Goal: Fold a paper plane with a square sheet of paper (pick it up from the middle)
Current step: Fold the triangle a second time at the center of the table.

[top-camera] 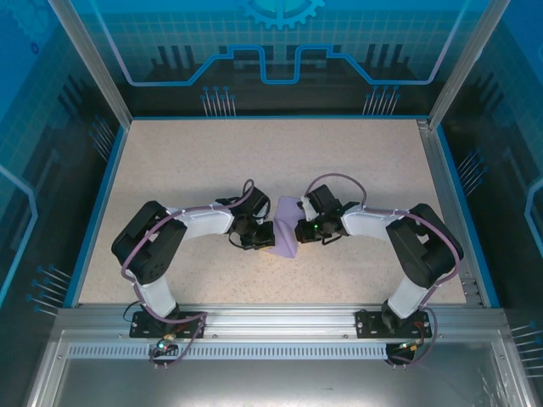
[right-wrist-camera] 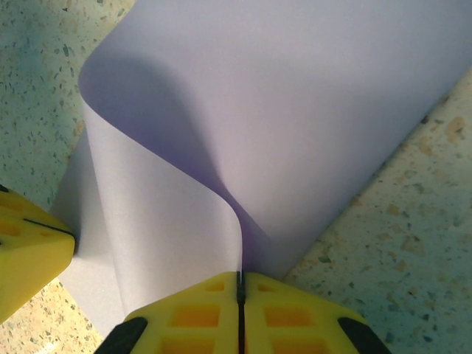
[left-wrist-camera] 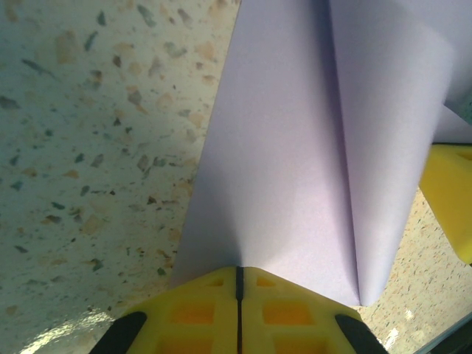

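Lavender square sheet of paper (top-camera: pixel 287 229) pinched between left gripper (left-wrist-camera: pixel 238 274) and right gripper (right-wrist-camera: pixel 240 279).

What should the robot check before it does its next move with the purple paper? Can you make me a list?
1. Left fingers shut on the thin pale-purple square sheet of paper: ok.
2. Right fingers shut on the same sheet: ok.
3. The two pairs of fingers are apart, not bumping: ok.
4. Fold pressed into a sharp crease: not ok, the sheet curves in a loose loop.
5. Paper edges lined up evenly: cannot tell.
6. No tears in the paper that shows: ok.
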Robot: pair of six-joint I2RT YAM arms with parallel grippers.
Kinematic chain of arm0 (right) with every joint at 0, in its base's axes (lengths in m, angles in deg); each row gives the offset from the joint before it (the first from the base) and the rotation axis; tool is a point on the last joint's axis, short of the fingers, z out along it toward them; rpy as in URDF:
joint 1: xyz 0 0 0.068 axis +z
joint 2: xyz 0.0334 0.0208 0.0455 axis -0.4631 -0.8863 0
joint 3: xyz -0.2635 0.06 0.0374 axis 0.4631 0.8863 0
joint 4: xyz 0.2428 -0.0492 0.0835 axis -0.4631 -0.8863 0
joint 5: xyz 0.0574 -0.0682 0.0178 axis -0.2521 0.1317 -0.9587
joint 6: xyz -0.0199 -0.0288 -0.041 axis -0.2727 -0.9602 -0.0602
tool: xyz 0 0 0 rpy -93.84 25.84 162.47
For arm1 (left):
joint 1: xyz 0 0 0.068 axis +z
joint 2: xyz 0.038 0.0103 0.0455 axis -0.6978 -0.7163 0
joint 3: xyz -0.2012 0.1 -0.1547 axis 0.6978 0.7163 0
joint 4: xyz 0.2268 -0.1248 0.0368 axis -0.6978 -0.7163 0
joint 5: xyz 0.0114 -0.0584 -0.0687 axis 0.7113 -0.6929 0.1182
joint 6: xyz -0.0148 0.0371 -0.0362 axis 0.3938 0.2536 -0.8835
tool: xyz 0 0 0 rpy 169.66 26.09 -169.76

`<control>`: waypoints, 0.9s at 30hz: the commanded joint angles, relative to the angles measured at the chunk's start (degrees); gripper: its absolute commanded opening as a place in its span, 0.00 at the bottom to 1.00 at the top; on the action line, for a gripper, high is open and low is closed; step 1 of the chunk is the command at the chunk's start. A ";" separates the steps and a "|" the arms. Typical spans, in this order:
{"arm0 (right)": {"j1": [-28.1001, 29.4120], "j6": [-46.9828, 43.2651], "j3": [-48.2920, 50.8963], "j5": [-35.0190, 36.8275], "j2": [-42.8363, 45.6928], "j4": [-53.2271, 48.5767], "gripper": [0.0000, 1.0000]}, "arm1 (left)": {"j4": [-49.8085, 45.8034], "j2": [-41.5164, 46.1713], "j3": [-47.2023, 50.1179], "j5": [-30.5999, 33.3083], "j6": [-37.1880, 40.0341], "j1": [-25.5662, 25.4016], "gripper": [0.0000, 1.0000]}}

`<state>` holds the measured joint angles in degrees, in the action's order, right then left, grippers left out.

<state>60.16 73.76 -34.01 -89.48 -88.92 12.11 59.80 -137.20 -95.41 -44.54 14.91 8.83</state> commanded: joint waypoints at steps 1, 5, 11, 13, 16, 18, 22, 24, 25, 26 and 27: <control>-0.85 -0.26 -1.89 0.64 -1.06 -2.17 0.08 | -2.24 -1.45 -1.01 0.00 0.92 0.26 0.09; -0.85 0.14 -1.24 0.59 -0.88 -1.80 0.08 | -2.17 -1.29 -0.74 -0.02 0.79 0.19 0.10; -0.86 0.63 -0.31 0.72 -1.22 -0.94 0.08 | -1.91 0.04 -0.89 -0.19 0.36 0.20 0.12; -0.85 0.81 -0.17 0.77 -1.32 -0.75 0.08 | -1.66 1.27 -0.96 -0.21 0.09 0.26 0.16; -0.94 0.74 -0.08 0.63 -1.37 -0.57 0.08 | -1.23 3.27 -1.13 0.14 -0.49 0.29 0.18; -0.86 0.64 -0.17 0.76 -1.61 -0.74 0.08 | -0.32 4.77 -1.18 0.16 -1.09 0.36 0.18; -0.85 0.71 0.07 0.98 -1.63 -0.83 0.08 | 3.87 6.86 -0.92 -2.19 -2.77 2.01 0.10; -0.87 0.68 0.20 0.98 -1.73 -0.61 0.08 | 8.67 7.05 -0.27 -5.48 -4.85 3.33 0.05; -0.82 0.70 0.18 0.98 -1.80 -0.62 0.08 | 11.08 6.82 0.02 -6.91 -5.98 3.73 0.00; -0.85 0.65 0.20 0.98 -1.95 -0.52 0.08 | 13.95 6.31 0.23 -8.43 -7.24 4.04 0.00; -0.85 0.76 0.18 0.92 -2.05 -0.40 0.08 | 16.21 5.64 0.15 -9.99 -8.38 4.16 0.00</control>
<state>60.16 73.98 -34.45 -89.16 -89.36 11.91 67.80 -131.47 -95.47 -48.76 10.45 12.09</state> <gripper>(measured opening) 0.081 0.070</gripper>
